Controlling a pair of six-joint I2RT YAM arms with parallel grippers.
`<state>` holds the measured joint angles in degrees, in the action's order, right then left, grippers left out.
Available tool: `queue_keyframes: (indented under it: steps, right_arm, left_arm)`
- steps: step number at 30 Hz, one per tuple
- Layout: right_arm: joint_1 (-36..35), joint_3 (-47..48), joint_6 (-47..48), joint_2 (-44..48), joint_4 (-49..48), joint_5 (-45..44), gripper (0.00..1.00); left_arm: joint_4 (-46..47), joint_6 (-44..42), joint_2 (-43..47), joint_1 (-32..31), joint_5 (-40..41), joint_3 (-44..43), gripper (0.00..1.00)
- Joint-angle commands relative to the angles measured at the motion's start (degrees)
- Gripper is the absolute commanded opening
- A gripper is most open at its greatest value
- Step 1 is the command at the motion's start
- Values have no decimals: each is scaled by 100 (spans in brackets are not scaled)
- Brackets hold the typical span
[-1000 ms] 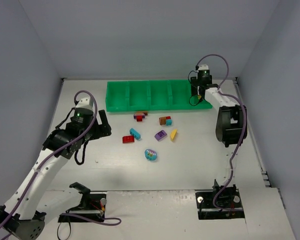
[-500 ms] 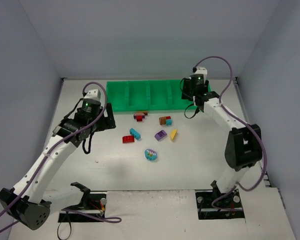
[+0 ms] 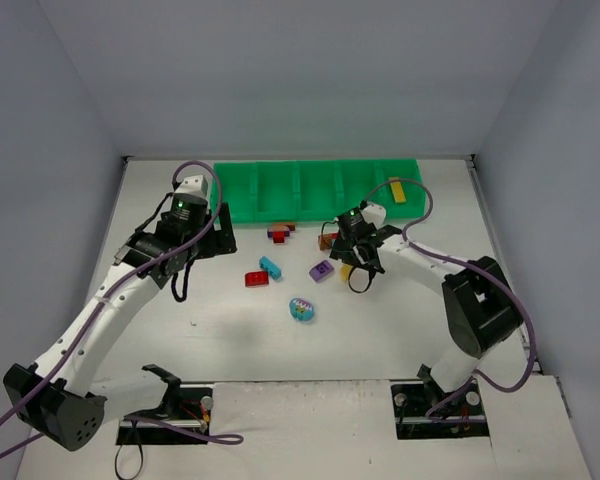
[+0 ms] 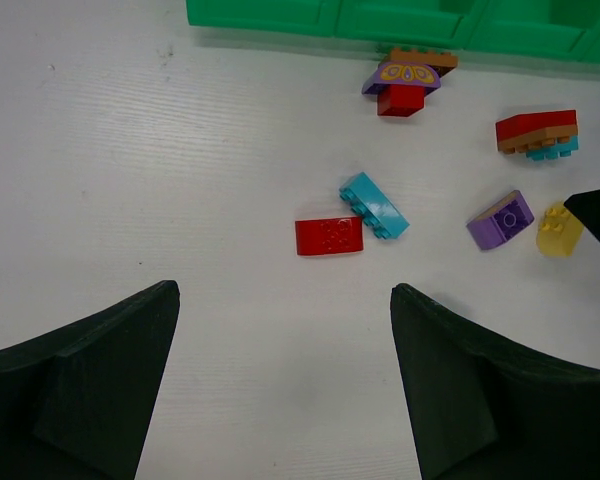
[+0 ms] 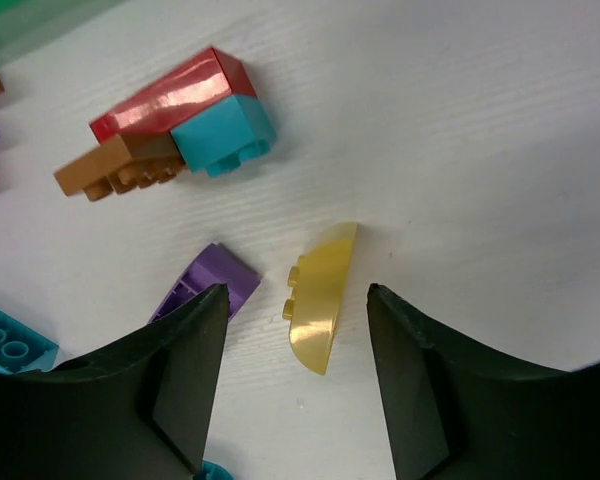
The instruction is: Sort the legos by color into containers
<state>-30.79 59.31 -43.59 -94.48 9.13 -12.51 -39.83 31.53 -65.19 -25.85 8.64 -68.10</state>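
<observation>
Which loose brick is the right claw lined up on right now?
The yellow curved brick: it alone lies between the open fingers of the right claw, touching neither. The purple brick beside it is partly hidden by one finger.

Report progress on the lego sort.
Done: one yellow brick lies in the green tray's rightmost compartment. In hand: the right end effector stands open astride a second yellow brick on the table, not gripped. Left: red brick, cyan brick, purple brick, a red-topped cluster and a purple-topped cluster lie loose; the left end effector hovers open, empty.
</observation>
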Motion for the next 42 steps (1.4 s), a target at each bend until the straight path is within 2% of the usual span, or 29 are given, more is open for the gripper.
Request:
queue_keyframes:
  steps: [1,5,8,12,17,23,26,29,32,33,34,36,38,40,42]
  right_arm:
    - [-103,-51,-712,-132,-33,-23,53]
    - [-112,-121,-642,-474,-235,-6,47]
    - [-103,-121,-519,-589,-306,-102,35]
    - [-68,-78,-185,-458,-297,-541,0]
    - [379,273,789,52,-341,-1086,0]
    - [1522,862,2501,96,-1227,-876,0]
    - [1987,1143,3135,-262,-1860,-754,2]
    - [2269,1565,3540,-676,-1984,-106,3]
    - [2489,2215,3787,-1221,-2011,152,8]
    - [2516,2512,3832,-1466,-1994,214,11]
    - [2568,2646,3841,-1564,-1967,258,21]
    - [2613,3005,3902,-1871,-1889,407,31]
    - [2648,3218,3911,-2039,-1801,478,46]
    - [2648,3411,3937,-2197,-1704,601,56]
    - [2639,3447,3903,-2189,-1677,662,61]
  left_arm:
    - [283,-85,15,27,-38,-178,80]
    - [266,-85,50,18,-12,-99,80]
    - [222,-77,41,18,-12,-81,80]
    - [151,-77,94,18,49,-81,80]
    - [169,-94,190,18,32,-64,80]
    - [301,-156,296,18,-143,33,80]
    - [336,-252,322,18,-293,-11,80]
    - [336,-331,340,18,-328,-19,80]
    - [310,-340,384,18,-337,-28,80]
    - [301,-349,401,18,-346,-37,80]
    - [292,-358,410,18,-363,-37,80]
    - [283,-358,454,18,-372,-11,80]
    - [274,-367,507,27,-364,33,80]
    - [266,-358,525,27,-363,68,80]
    - [222,-358,534,27,-381,77,80]
